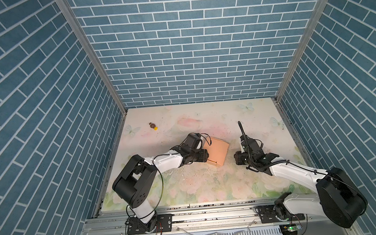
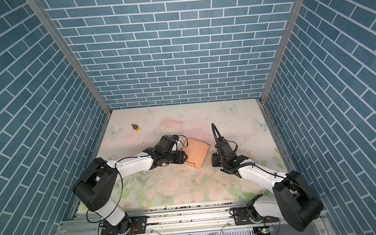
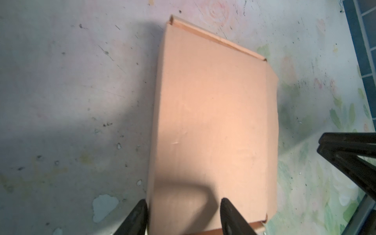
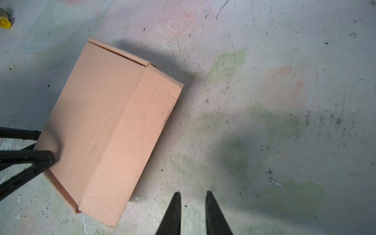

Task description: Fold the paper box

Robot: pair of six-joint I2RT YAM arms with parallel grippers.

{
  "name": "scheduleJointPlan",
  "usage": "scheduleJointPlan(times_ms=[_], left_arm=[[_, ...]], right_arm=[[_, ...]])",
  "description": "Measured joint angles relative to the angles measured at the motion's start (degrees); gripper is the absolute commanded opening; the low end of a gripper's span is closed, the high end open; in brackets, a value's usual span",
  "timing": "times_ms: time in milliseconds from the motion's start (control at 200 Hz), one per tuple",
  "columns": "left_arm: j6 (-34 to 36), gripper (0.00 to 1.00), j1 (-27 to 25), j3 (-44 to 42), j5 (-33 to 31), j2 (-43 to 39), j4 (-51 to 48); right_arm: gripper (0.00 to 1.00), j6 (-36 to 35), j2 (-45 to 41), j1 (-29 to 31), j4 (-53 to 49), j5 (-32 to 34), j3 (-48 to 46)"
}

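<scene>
The paper box (image 1: 216,151) (image 2: 195,153) is a closed peach-orange cardboard box lying flat mid-table. It fills the left wrist view (image 3: 213,112), with a narrow flap edge showing along its far side. My left gripper (image 1: 207,155) (image 2: 185,157) (image 3: 183,201) is open at the box's left end. One fingertip (image 3: 225,205) is over the box top and the other sits at the box's side edge. My right gripper (image 1: 237,159) (image 2: 214,160) (image 4: 192,193) hangs over bare table to the right of the box (image 4: 107,122). Its fingers stand narrowly apart with nothing between them.
A tiny brown-and-yellow object (image 1: 153,126) (image 2: 135,128) (image 4: 5,22) lies far back on the left of the floral table mat (image 1: 188,187). Blue brick-pattern walls (image 1: 46,133) enclose three sides. An aluminium rail (image 1: 201,215) with the arm bases runs along the front.
</scene>
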Motion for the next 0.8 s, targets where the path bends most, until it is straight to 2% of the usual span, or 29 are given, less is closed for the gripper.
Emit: scheduleJointPlan(times_ms=[405, 605, 800], left_arm=[[-0.24, 0.59, -0.04, -0.96, -0.11, -3.98, 0.31], [-0.17, 0.59, 3.80, -0.85, -2.51, -6.86, -1.60], [0.81, 0.59, 6.69, 2.38, -6.99, -5.55, -5.97]], right_arm=[[0.24, -1.14, 2.60, 0.00, -1.33, 0.61, 3.13], [0.24, -1.64, 5.40, 0.00, -1.40, 0.63, 5.97], [0.24, -1.64, 7.89, 0.00, -1.60, 0.59, 8.07]])
